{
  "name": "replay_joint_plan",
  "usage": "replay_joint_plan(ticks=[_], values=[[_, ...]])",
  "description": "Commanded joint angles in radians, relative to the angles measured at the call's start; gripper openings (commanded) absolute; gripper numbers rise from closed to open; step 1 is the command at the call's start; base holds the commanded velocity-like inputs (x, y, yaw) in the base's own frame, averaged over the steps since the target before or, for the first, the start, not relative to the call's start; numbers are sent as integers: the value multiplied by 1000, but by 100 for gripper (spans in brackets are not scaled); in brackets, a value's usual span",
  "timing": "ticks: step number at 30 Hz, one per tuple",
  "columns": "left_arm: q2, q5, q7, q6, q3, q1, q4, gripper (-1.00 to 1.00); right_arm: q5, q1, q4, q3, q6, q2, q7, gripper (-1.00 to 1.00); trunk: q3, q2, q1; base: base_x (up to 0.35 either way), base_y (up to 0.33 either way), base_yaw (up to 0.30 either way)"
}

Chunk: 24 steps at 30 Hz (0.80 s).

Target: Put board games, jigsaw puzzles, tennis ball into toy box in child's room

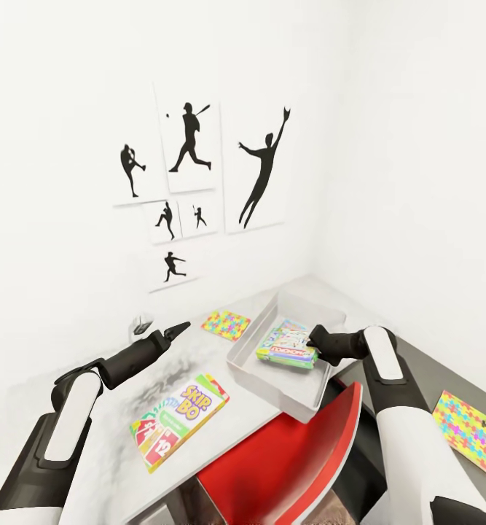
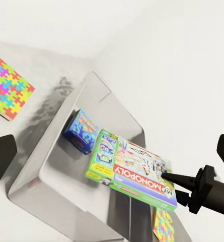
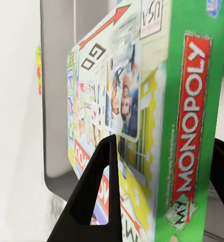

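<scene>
The pale grey toy box stands on the table near the wall corner. My right gripper is shut on the end of the green-edged Monopoly board game, which hangs tilted inside the box above a small blue board game. The Skip-Bo board game lies flat on the table in front of my left gripper, which hovers open left of the box, its fingers spread wide. One jigsaw puzzle lies left of the box. Another jigsaw puzzle rests on the lower dark cabinet. The tennis ball and bed are out of view.
A red-seated chair is pushed against the table's front edge, right below the toy box and my right arm. White walls close in behind and to the right, with black baseball silhouette pictures on the back wall.
</scene>
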Motion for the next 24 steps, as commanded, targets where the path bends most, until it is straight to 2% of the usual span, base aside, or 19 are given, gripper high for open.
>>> replay_joint_plan(ticks=[1,24], values=[[0,-1,-4,6,2,-1,0,100,-11,-1,-1,-3,2,1,-10,-100,-4,-2,1,0,0,0],[0,1,-4,7,0,-2,0,100,-10,-5,-1,2,4,23,-8,-100,-40,-2,1,0,0,0]])
